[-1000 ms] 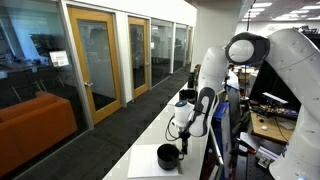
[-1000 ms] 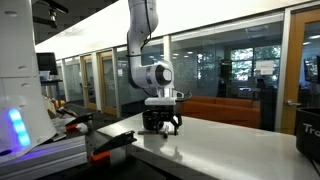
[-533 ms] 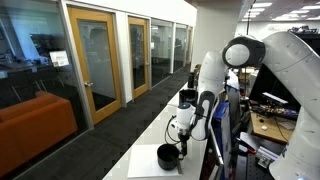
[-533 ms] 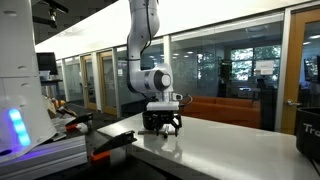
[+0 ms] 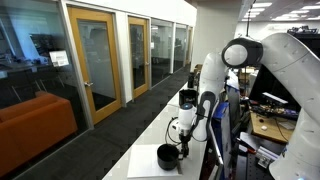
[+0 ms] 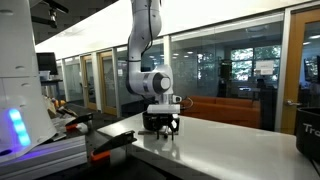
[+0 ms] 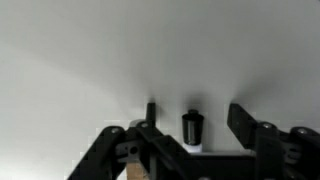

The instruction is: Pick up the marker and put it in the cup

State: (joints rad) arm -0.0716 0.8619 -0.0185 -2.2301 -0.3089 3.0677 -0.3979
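Note:
In the wrist view, the marker [image 7: 192, 131] lies on the white table with its black cap pointing away and a bit of white body near the palm. My gripper [image 7: 196, 110] is open, with one finger on each side of the marker and clear gaps between them. In both exterior views the gripper [image 5: 183, 129] [image 6: 163, 126] points down, low over the table. The small glossy black cup [image 5: 168, 157] stands on the table close beside the gripper, nearer the camera. The marker is too small to make out in the exterior views.
The long white table [image 5: 150, 135] runs beside glass-walled offices with wooden door frames [image 5: 95, 60]. An orange sofa [image 5: 35, 125] stands beyond the table. A cluttered workbench [image 6: 70, 125] with cables and a red-handled tool sits along the table's right side.
The arm's upper links shifted slightly and the gripper settled a little over the table. The cup has not moved.

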